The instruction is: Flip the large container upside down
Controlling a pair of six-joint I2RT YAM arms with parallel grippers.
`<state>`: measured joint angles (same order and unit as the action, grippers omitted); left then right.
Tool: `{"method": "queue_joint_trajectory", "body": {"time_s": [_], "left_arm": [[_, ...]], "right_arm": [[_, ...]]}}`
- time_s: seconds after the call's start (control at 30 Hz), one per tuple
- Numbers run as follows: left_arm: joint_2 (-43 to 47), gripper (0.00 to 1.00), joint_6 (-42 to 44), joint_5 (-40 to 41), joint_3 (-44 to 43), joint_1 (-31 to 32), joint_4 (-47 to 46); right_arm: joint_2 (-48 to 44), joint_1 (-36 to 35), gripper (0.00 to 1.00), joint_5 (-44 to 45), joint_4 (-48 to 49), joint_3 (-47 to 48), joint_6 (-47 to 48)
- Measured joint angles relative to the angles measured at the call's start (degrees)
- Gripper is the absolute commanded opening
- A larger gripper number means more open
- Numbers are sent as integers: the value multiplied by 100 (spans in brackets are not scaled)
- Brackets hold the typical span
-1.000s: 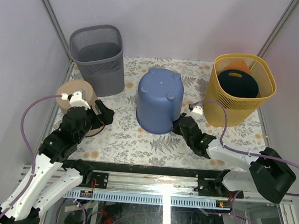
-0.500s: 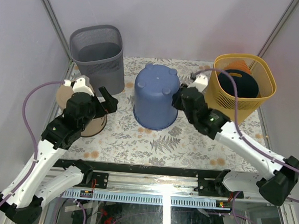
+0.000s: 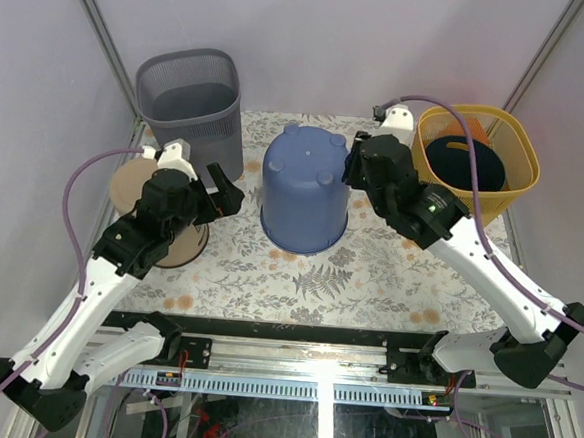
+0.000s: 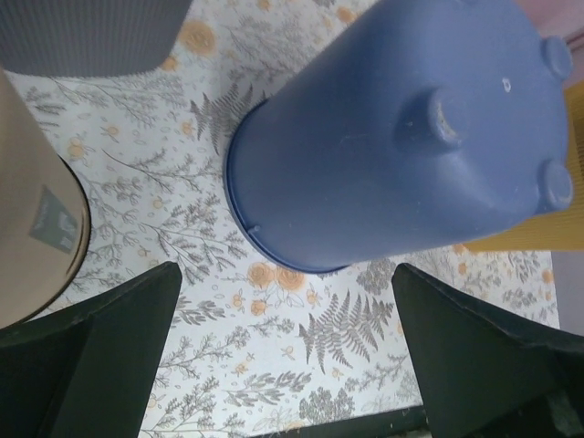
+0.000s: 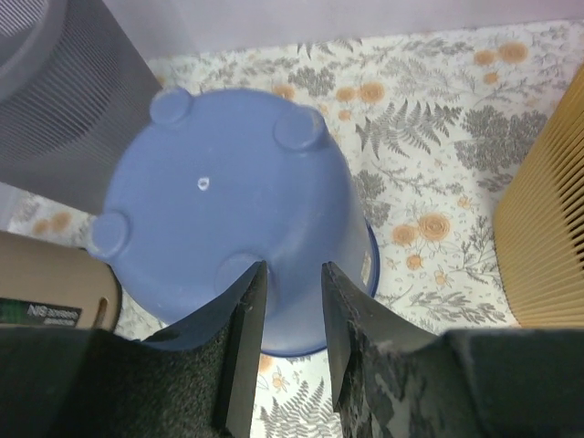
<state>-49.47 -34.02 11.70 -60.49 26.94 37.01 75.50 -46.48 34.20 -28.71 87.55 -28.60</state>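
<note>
Large blue plastic container (image 3: 306,195) is seen at frame centre on the floral-patterned bench (image 3: 368,284), mouth down, footed base up. Left hand (image 3: 225,196) is held just left of it, fingers spread wide, nothing gripped. Right hand (image 3: 355,169) is held at its upper right, fingers parted by a narrow gap, nothing clamped. Grey mesh bin (image 3: 191,112) is seen upper left, yellow slotted basket (image 3: 443,215) upper right.

Bin (image 3: 192,137) left; large container (image 3: 304,195) middle; basket (image 3: 496,196) right

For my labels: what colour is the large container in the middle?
The container is plain blue; the right wrist view shows it best.
</note>
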Motion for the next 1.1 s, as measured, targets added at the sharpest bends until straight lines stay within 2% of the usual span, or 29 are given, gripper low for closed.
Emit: {"method": "queue_joint_trajectory", "body": {"time_s": [0.33, 0.7, 0.9, 1.1], "left_arm": [[-428, 100, 251, -271, 72, 160, -103], [-940, 100, 461, 236, -994, 120, 31], [-1130, 100, 514, 321, -1429, -118, 87], [-1134, 100, 562, 380, -1587, -389, 297]], "right_arm": [[24, 4, 37, -1064, -33, -1067, -63], [-2, -299, 37, -2011, 278, -2173, -254], [354, -352, 43, -2028, 979, -2249, -404], [1423, -354, 44, -1864, 1397, -1779, -398]]}}
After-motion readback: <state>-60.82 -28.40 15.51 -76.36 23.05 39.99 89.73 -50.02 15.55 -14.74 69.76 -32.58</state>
